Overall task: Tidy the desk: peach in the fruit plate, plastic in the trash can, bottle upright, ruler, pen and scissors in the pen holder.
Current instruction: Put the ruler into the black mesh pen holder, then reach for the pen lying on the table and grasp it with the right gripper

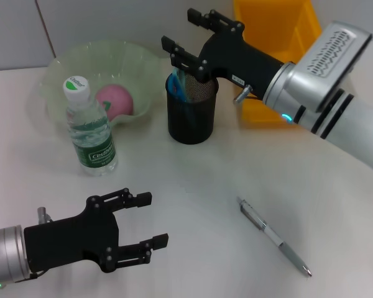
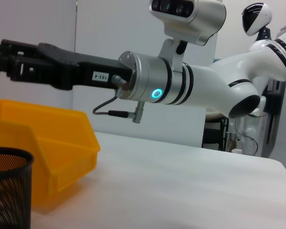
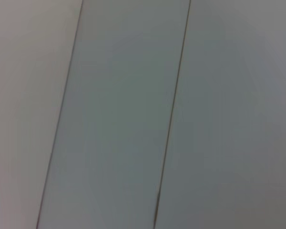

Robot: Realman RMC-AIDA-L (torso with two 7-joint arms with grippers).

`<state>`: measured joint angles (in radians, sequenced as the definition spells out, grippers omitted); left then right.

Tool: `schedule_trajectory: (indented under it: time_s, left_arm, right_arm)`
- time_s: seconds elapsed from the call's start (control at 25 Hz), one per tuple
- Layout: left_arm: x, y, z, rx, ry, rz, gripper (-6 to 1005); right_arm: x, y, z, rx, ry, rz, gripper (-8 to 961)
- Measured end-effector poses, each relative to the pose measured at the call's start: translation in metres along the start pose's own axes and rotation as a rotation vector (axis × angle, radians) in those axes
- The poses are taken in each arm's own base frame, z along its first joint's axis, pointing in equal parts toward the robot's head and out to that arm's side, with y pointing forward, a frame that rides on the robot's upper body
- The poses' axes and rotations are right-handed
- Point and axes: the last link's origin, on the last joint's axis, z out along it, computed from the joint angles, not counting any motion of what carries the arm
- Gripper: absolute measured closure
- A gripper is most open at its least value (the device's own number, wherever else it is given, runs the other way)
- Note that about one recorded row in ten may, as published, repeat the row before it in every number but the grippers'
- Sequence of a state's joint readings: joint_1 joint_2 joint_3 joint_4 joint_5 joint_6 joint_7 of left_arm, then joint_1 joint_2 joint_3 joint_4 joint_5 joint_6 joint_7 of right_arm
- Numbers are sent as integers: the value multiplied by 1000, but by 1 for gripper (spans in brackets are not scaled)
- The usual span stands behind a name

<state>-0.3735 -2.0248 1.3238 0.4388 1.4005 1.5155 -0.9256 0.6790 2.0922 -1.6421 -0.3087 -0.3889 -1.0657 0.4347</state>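
Head view. White counter [image 1: 193, 186]. Fruit plate [image 1: 62, 68], pale green and wavy-rimmed, sits at upper left of the frame; the pink peach [image 1: 115, 101] lies inside it. Bottle [image 1: 91, 129] stands upright just in front of the plate, green-and-white cap on top, its body overlapping the plate's near rim in the picture.

Black mesh pen holder [image 1: 191, 118] at upper centre, on the counter, right of the plate. Blue items stick up inside it at its left side; cannot tell which they are. Yellow trash can [image 1: 273, 31] at the top right, behind the right arm.

Right claw [image 1: 189, 34] comes in from the right, above and just behind the pen holder's rim. Fingers spread, nothing between them: released.

Left claw [image 1: 150, 220] low at lower left of the frame, over bare counter, well apart from the bottle. Fingers spread wide, empty: released.

Pen [image 1: 275, 236], silver, lies flat on the counter at lower right, slanting from upper left to lower right, well apart from both claws and the holder.

Left wrist view: right arm [image 2: 181, 88] crosses the upper frame, blue ring light lit; holder's mesh rim at lower left, yellow can behind it.

Right wrist view: only a plain grey panelled surface.
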Motion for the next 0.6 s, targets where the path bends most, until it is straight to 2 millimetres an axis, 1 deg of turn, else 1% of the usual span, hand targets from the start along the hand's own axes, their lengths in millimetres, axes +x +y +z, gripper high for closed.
schedule_trajectory:
  time_s: [0.04,0.08,0.12,0.24,0.28,0.32,0.36,0.44,0.48,0.52,0.6]
  left_arm:
    - [0,0,0,0,0,0,219]
    - [0,0,0,0,0,0,219]
    - [0,0,0,0,0,0,219]
    - [-1,1,-2,3,-1,-4,219]
    - [-1,1,-2,3,-1,-4,219]
    - [-1,1,-2,3,-1,-4,219]
    - [-1,1,-2,3,-1,-4,220]
    - [-1,2,-4,-4,3,-8,220]
    - [-1,2,-5,-7,2,-8,220]
    - [-1,2,-5,-7,2,-8,220]
    - [-2,3,-5,-12,-5,-8,219]
  right_arm:
    - [-2,0,-2,2,-20,13,396]
    - [-10,-2,-12,25,-91,51,315]
    - [-10,-2,-12,25,-91,51,284]
    - [-23,-8,-31,75,-197,108,190]
    - [-32,-11,-42,87,-239,166,158]
    - [-37,-14,-45,85,-247,200,127]
    - [-37,-14,-45,85,-247,200,127]
    - [-42,-20,-50,85,-218,261,128]
    - [-51,-28,-54,73,-173,300,128]
    - [-51,-28,-54,73,-173,300,129]
    - [-57,-30,-57,29,-95,315,129]
